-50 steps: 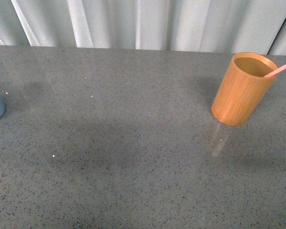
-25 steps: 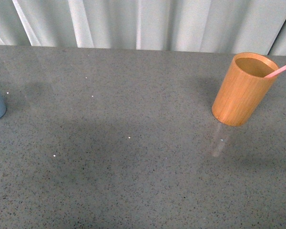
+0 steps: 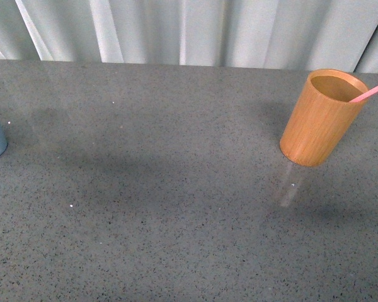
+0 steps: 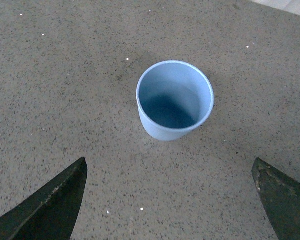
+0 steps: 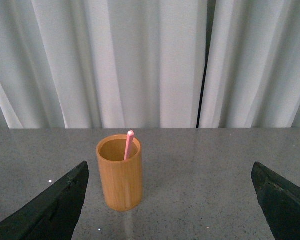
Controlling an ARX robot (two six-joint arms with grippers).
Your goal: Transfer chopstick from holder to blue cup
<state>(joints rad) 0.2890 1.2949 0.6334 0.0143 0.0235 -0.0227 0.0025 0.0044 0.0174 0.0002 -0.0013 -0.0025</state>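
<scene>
I have the left hand (image 4: 169, 161) wide above the blue cup (image 4: 162, 131). The right hand (image 5: 169, 163), wide too, faces the holder (image 5: 119, 185) containing the chopstick (image 5: 128, 146).

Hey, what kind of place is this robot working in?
Probably a staged test bench, not a kitchen: a grey speckled tabletop, a pale curtain backdrop, and a wooden holder and blue cup set out.

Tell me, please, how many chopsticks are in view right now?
1. The chopstick stands in the holder, on the right side of the table, with its top sticking out past the rim. The cup holds none. A shorter one deep inside the holder could be hidden.
</scene>
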